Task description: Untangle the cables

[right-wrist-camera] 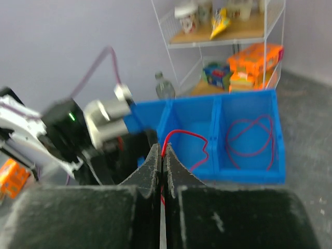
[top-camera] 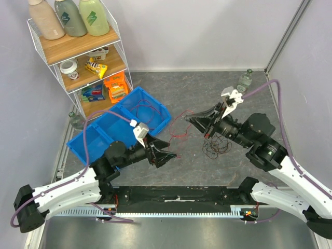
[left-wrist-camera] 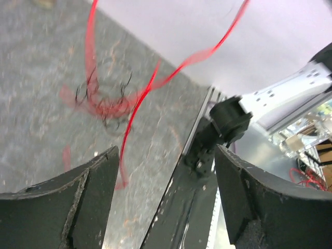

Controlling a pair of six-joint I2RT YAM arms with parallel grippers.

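A thin red cable (top-camera: 179,126) runs across the grey table between the two grippers. In the top view a loopy black bunch of cables (top-camera: 216,146) lies on the table below my right gripper (top-camera: 188,120). That gripper (right-wrist-camera: 164,151) is shut on the red cable (right-wrist-camera: 189,136), which arches out of its tips. My left gripper (top-camera: 174,155) is open; in its wrist view its fingers (left-wrist-camera: 98,197) stand wide apart with nothing between them. A blurred red strand (left-wrist-camera: 150,88) passes beside the left finger, with a red-and-black tangle (left-wrist-camera: 104,104) beyond it. Another red cable (top-camera: 145,110) lies in the blue bin (top-camera: 98,137).
A wire shelf (top-camera: 83,52) with bottles and snack boxes stands at the back left, behind the blue bin (right-wrist-camera: 223,171). A clear bottle (top-camera: 245,79) is at the back right, another (top-camera: 75,120) beside the shelf. A black strip (top-camera: 176,194) lines the table's near edge.
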